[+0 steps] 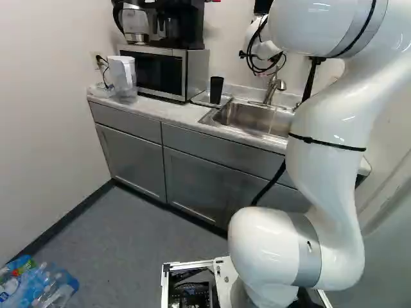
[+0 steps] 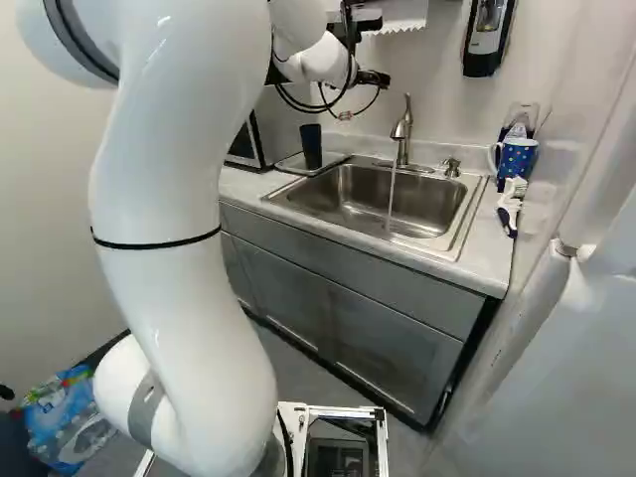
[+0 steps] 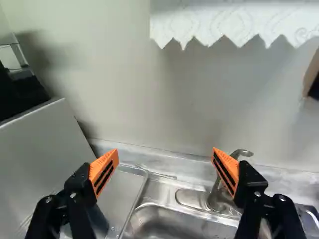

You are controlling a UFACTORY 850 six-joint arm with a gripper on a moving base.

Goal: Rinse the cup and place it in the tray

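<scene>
The black cup (image 2: 311, 146) stands upright, wider end up, on the metal tray (image 2: 289, 163) left of the sink (image 2: 437, 204). A thin stream of water runs from the faucet (image 2: 401, 134) into the basin. High above the counter, a dark part of my gripper (image 2: 366, 20) shows beside the paper towel, its fingertips hidden there. The wrist view has the gripper (image 3: 165, 158) open, its orange pads wide apart with nothing between them. The cup (image 3: 98, 220) shows partly behind one finger, over the tray (image 3: 119, 195); the faucet (image 3: 218, 194) is beyond the other finger.
A microwave (image 1: 164, 72) with a coffee maker on top stands beside the tray, then a white pitcher (image 1: 122, 74). Right of the sink are a blue dotted mug (image 2: 517, 159) and a brush (image 2: 511, 207). A paper towel (image 3: 229, 20) hangs on the wall. Bottles (image 1: 42, 285) lie on the floor.
</scene>
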